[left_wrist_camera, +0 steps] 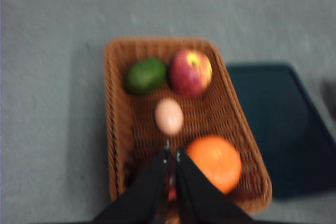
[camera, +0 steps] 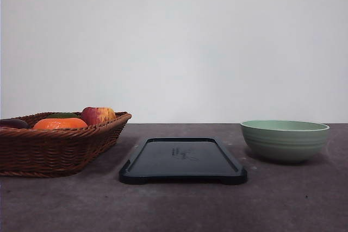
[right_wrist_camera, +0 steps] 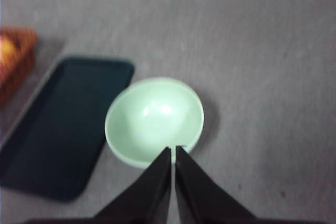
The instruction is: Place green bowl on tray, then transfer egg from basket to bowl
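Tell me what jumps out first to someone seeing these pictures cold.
The bright fruit in the basket at the table's left: an orange, a red apple, a green fruit and a pale egg. Then the dark tray at centre, bare, and the green bowl on the table to its right.

basket (camera: 57,148) left of tray (camera: 182,160), bowl (camera: 284,139) right; egg (left_wrist_camera: 168,116) in basket just ahead of left gripper (left_wrist_camera: 172,152)
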You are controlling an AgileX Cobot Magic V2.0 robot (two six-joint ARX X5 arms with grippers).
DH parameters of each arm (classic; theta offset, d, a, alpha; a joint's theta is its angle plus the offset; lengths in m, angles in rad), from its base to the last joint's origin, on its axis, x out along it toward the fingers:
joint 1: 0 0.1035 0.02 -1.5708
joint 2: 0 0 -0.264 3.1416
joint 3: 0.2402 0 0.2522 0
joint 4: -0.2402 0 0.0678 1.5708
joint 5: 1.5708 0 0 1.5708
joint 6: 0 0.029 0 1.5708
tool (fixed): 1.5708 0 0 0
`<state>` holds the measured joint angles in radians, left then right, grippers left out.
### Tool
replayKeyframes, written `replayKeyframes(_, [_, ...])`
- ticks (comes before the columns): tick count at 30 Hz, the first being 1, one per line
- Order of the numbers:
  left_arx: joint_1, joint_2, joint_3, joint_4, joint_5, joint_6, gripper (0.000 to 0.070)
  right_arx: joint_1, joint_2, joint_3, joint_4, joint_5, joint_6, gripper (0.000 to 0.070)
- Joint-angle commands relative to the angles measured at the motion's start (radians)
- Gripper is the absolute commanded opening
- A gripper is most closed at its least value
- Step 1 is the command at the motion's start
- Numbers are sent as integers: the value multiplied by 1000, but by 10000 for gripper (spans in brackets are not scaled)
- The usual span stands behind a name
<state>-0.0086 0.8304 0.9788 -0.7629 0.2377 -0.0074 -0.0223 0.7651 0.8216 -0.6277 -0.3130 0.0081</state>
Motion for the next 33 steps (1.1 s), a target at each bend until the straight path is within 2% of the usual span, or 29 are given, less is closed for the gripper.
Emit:
replayKeyframes(1, [1, 34, 47, -34, 7, 92, 9, 0, 30, 35, -24, -3, -64, 3])
replayKeyframes(6, [-1, 61, 63, -23, 7, 97, 25, 0, 65, 58, -30, -4, -77, 10])
replayKeyframes(7, [-2, 61, 63, -23, 7, 97, 69, 0, 65, 58, -31, -4, -80, 56])
replayKeyframes(8, [-3, 60, 63, -23, 7, 97, 149, 0, 64, 58, -32, -3, -84, 139])
replayKeyframes(10, [-4, 60, 63, -24, 7, 97, 337, 0, 63, 58, -33, -1, -87, 349])
replayKeyframes(11, [-5, 60, 63, -24, 7, 96, 378, 0, 63, 58, -33, -1, -87, 407])
replayKeyframes(12, [-5, 60, 63, -24, 7, 96, 386, 0, 63, 58, -33, -1, -86, 428])
replayKeyframes(15, [-5, 60, 63, -23, 7, 96, 385, 0, 64, 58, -31, -1, -68, 426])
replayKeyframes(20, [-5, 60, 63, -23, 7, 96, 385, 0, 81, 65, -37, -1, 3, 411])
replayKeyframes(26, [-5, 60, 63, -27, 7, 93, 385, 0, 205, 154, -156, 0, 94, 411])
replayKeyframes(33, [-5, 60, 63, -26, 7, 93, 385, 0, 443, 343, -306, 33, 62, 408])
